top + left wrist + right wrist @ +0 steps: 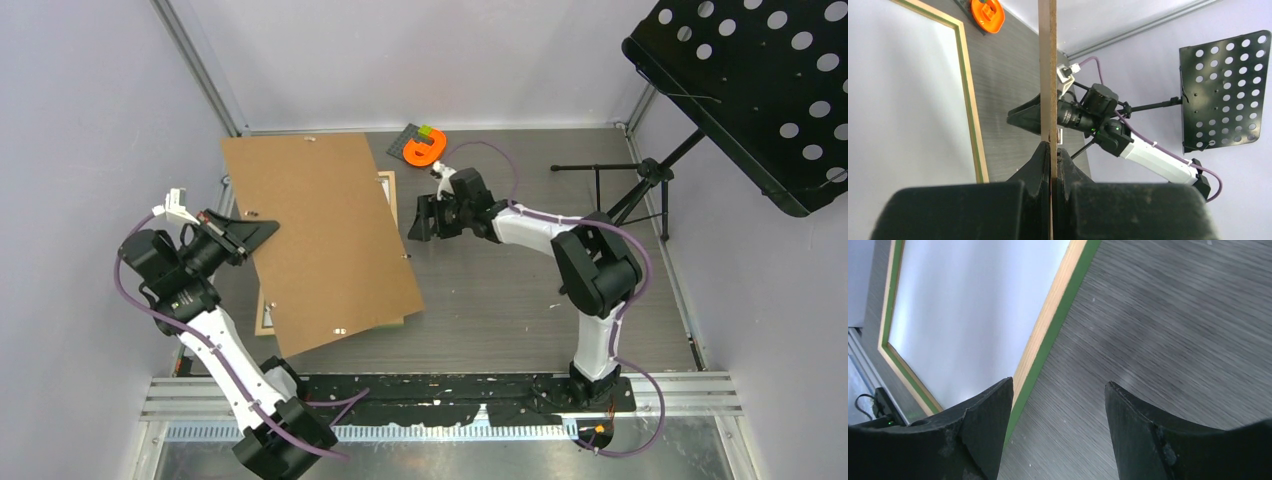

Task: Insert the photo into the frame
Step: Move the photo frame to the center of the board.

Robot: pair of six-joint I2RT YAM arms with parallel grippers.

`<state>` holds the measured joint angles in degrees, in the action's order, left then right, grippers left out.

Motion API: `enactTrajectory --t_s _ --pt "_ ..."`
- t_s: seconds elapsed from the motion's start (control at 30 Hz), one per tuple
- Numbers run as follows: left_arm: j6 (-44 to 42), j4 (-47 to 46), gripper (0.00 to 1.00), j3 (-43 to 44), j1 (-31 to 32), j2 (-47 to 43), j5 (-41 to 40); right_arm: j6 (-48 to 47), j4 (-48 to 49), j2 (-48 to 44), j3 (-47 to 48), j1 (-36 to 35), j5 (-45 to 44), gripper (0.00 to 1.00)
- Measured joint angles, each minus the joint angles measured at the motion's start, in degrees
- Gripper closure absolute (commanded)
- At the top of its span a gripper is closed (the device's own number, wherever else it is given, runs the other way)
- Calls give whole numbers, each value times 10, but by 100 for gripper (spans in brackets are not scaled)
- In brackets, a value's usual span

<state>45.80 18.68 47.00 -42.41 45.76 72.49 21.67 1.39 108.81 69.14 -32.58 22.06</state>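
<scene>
The left pincer [1053, 147] is clamping the brown backing board [320, 235] by its edge, holding it off the table. The right pincer [1058, 386] is hovering open and empty. The frame [1050, 322] is lying flat just beneath one of its fingers, and the photo [973, 300] seems to be filling it, white back up. The board wants lowering squarely, corners aligned before release.

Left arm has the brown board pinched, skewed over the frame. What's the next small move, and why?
Probably turn the backing board with the left gripper until its edges run parallel to the rails of the frame. It lies askew over the frame, and the fingers clamp its edge.
</scene>
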Motion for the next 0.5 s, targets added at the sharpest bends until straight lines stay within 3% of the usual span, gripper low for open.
enactTrajectory --t_s 0.27,0.5 --pt "12 0 100 37 -16 9 16 -3 -15 56 60 -56 -40 28" --pt "18 0 100 64 -16 31 17 -3 -37 99 97 -78 -62 38"
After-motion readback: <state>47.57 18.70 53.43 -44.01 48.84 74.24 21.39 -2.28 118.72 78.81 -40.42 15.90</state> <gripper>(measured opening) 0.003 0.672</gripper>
